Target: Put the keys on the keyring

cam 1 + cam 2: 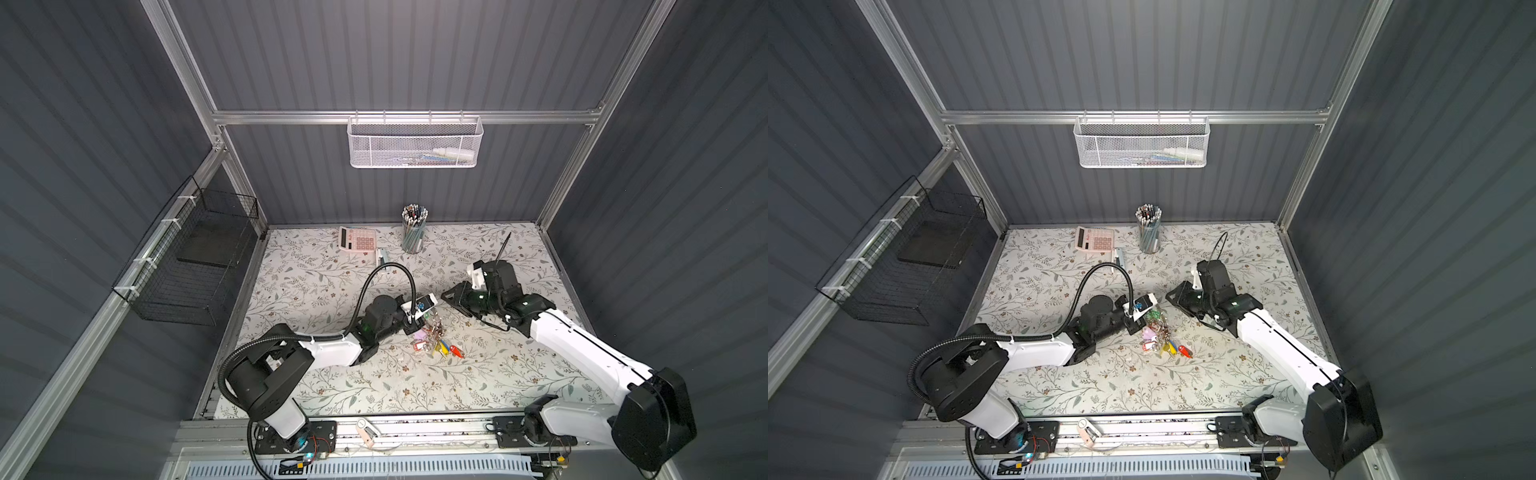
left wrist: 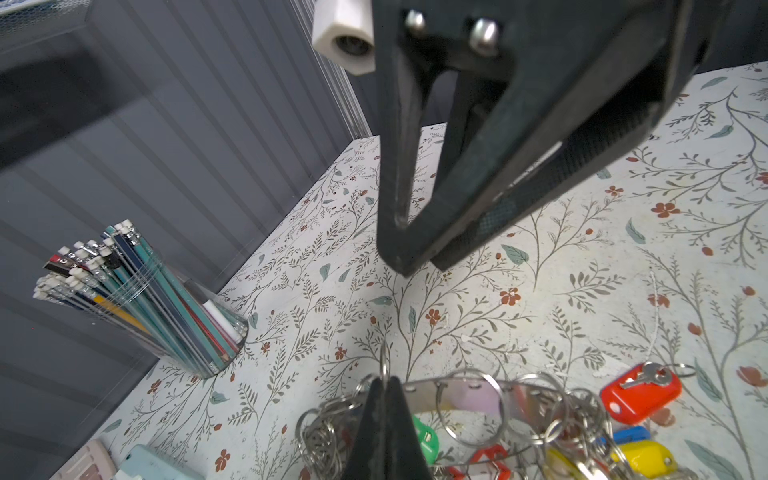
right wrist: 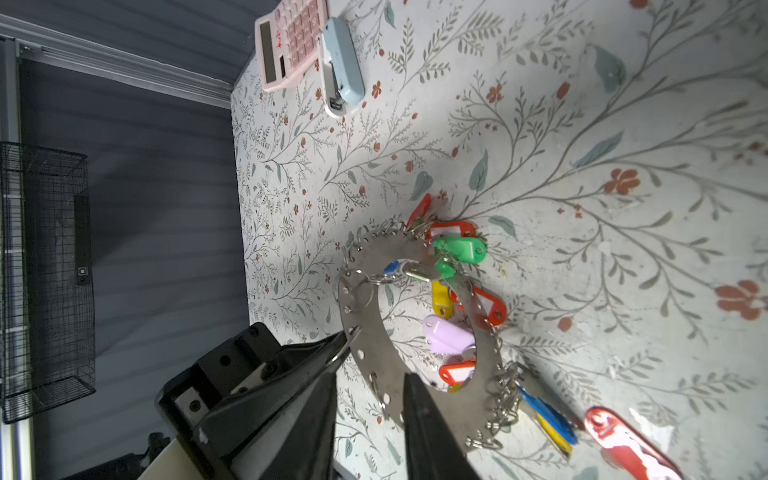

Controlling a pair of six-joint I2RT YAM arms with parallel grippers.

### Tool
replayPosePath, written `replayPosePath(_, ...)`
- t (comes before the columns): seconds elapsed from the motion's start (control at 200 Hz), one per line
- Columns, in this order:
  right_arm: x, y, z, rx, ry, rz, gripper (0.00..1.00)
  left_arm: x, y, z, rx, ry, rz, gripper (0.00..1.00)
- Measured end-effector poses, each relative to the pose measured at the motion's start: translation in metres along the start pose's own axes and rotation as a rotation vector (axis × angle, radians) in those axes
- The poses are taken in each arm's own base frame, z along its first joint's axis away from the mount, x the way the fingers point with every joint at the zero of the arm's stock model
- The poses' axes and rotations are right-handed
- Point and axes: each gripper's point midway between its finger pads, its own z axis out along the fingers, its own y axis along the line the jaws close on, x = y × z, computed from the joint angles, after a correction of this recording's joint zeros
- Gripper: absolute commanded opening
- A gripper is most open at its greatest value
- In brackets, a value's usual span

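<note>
The keyring (image 3: pixel 357 307) is a flat grey metal ring with a hole-dotted rim, and it stands tilted up off the table (image 1: pixel 332 291) at the centre (image 1: pixel 432 323). My left gripper (image 2: pixel 384 380) is shut on a small split ring at the keyring's rim (image 2: pixel 432 397). Keys with green (image 3: pixel 459 249), lilac (image 3: pixel 449 334) and red-orange (image 3: pixel 490 307) tags hang on the keyring. A red-orange tag (image 3: pixel 627 440) and a blue and yellow pair (image 3: pixel 548 419) lie on the table beside it. My right gripper (image 3: pixel 370 386) is open, just right of the keyring (image 1: pixel 449 297), with nothing between its fingers.
A clear cup of pencils (image 1: pixel 413 232), a pink calculator (image 1: pixel 357 239) and a pale blue stapler (image 1: pixel 381 257) stand at the back of the table. A white mesh basket (image 1: pixel 415 141) hangs on the back rail. On the left wall is a black wire basket (image 1: pixel 195 257).
</note>
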Motion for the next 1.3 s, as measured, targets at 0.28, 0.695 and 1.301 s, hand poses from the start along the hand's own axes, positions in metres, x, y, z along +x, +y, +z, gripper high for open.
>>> replayPosePath(0.28,0.002,0.020,0.006,-0.017,0.044,0.096,0.27,0.001,0.000,0.003,0.006,0.016,0.044,0.00)
replayPosePath(0.695,0.012,0.013,0.019,0.027,0.095,0.182,0.24,-0.001,-0.002,0.006,-0.007,0.026,0.085,0.00)
replayPosePath(1.301,0.009,0.010,0.021,0.043,0.079,0.204,0.12,-0.001,-0.003,0.011,-0.031,0.042,0.130,0.00)
